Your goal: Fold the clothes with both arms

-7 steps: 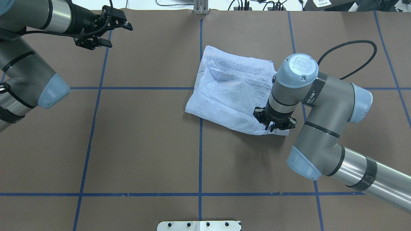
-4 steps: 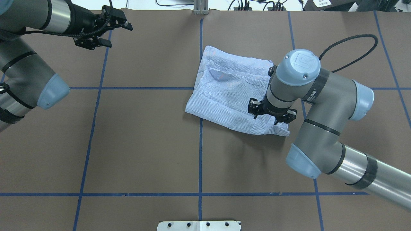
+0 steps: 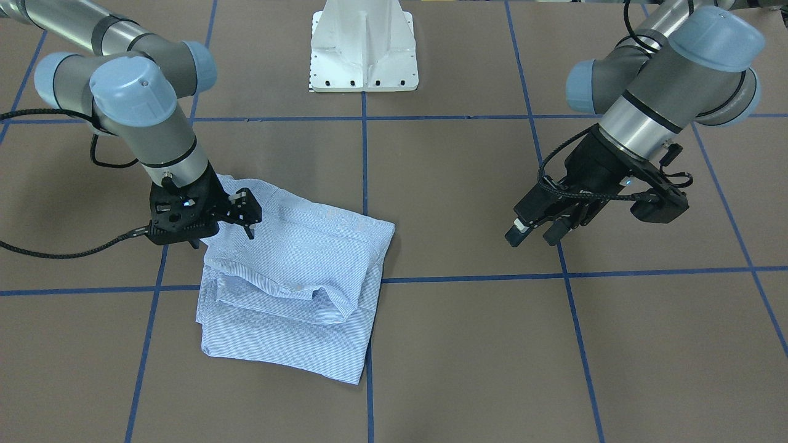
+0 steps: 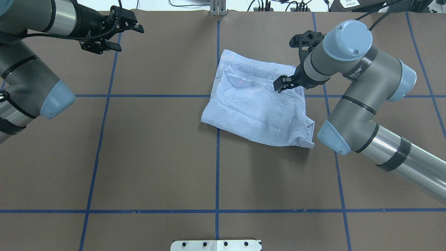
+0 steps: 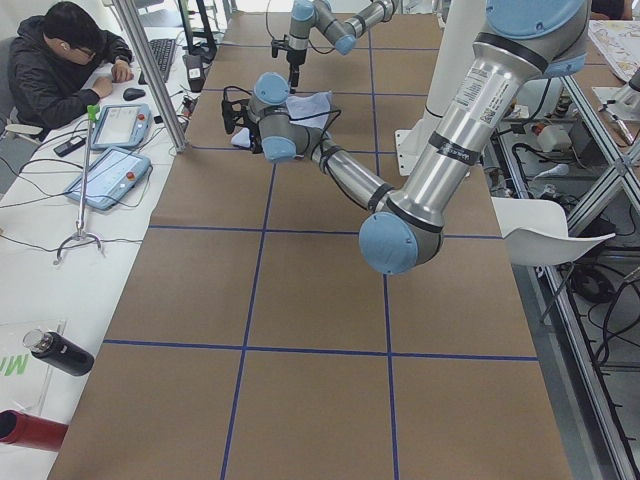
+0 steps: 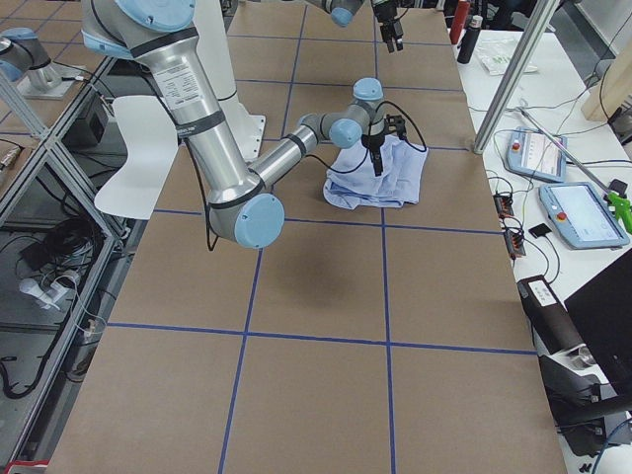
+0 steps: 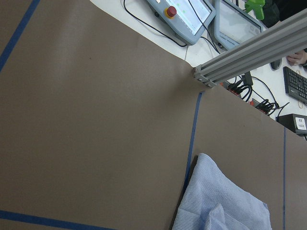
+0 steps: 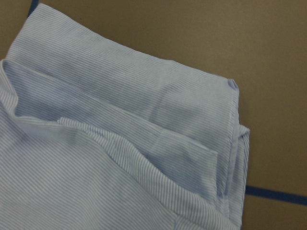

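Right tool (image 3: 223,237) over shirt (image 3: 295,277) edge

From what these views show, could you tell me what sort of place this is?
Probably a robotics lab: a blue-taped grid table, teach pendants on the side bench, and an operator seated at a keyboard.

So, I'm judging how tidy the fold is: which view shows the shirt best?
Exterior front-facing: nearly the whole shirt shows, stacked layers included. Overhead, the right arm hides a corner; the wrist views catch only parts; the side views show it small.
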### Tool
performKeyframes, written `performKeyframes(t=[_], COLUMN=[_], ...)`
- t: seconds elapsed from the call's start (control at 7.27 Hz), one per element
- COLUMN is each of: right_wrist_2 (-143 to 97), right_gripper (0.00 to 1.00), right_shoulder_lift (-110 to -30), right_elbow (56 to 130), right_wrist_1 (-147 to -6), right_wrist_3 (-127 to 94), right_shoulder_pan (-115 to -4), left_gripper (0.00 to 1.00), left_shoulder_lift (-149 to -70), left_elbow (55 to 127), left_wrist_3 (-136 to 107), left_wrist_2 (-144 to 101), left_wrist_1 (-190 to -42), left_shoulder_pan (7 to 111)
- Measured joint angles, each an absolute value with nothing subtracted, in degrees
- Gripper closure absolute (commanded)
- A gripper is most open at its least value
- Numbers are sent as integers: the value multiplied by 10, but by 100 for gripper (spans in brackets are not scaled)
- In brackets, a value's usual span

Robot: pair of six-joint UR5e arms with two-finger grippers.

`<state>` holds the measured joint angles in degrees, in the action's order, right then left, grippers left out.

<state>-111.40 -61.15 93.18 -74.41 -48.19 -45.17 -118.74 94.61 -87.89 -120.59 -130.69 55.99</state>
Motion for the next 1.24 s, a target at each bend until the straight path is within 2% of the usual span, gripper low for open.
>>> performKeyframes(t=[0.41, 0.69, 0.82, 0.96, 1.1, 1.24], right_wrist_2=[-1163, -1200, -1232, -1259, -1273, -1278], right_gripper=[0, 1, 4, 19, 49, 91], right_shoulder_lift=[-578, -575, -577, -578, -578, -576], right_elbow=[805, 783, 779, 777, 773, 766], right_wrist_1=[-608, -601, -601, -603, -604, -604], right_wrist_3=[-388, -364, -362, -363, -363, -362], right_shoulder_pan=[-485, -490, -490, -489, -487, -485], left_gripper=[1, 1, 1, 1, 1, 1], left_shoulder_lift=[-1187, -1187, -1187, -1187, -1187, -1187], left_elbow=[946, 946, 945, 945, 945, 946], left_wrist_3=[-879, -879, -879, -879, -879, -879], left_wrist_2=[-1206, -1206, -1206, -1206, -1206, -1206], left_wrist_1=[-1307, -1307, -1307, -1307, -1307, -1307], left_shoulder_pan=[560, 560, 560, 560, 560, 560])
